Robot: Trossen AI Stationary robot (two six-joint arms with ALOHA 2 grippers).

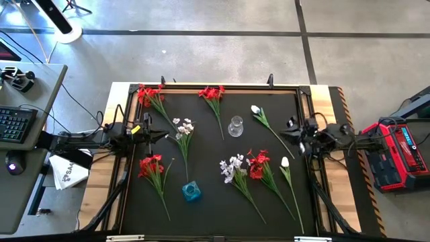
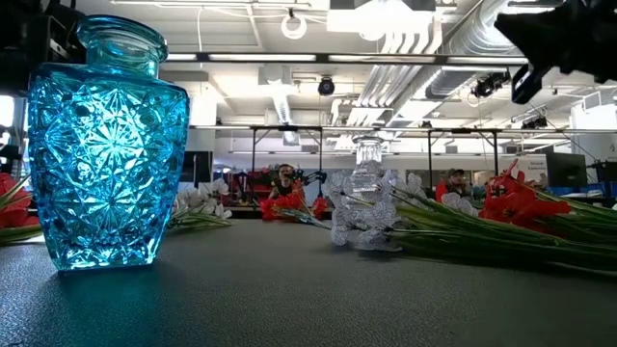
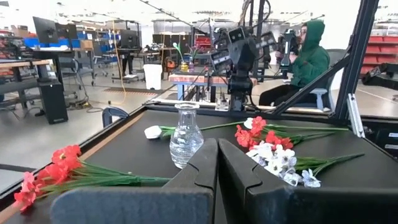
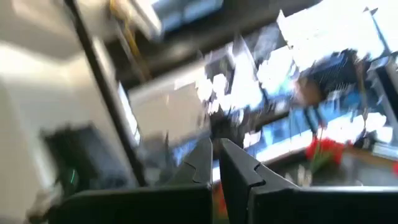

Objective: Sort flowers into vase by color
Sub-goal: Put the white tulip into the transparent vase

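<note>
Several flower sprigs lie flat on the black mat. Red ones lie at the far left [image 1: 149, 94], far middle [image 1: 212, 94], near left [image 1: 151, 165] and near right [image 1: 257, 165]. White ones lie left of centre [image 1: 183, 128] and near centre [image 1: 232, 168], and white buds [image 1: 255, 109] [image 1: 285, 163] lie on the right. A clear glass vase [image 1: 235, 126] [image 3: 186, 135] stands at centre and a blue glass vase [image 1: 191, 191] [image 2: 101, 145] stands near the front edge. My left gripper [image 1: 160, 135] [image 3: 217, 152] hovers shut at the mat's left side. My right gripper [image 1: 293, 132] [image 4: 215, 152] hovers shut at the right side.
A raised black frame [image 1: 201, 86] borders the mat, with wooden margins [image 1: 101, 175] outside it. A red case [image 1: 396, 154] sits off the table's right side, and a desk with a keyboard [image 1: 17, 124] off the left. A seated person in a green hoodie [image 3: 311, 56] is beyond the table.
</note>
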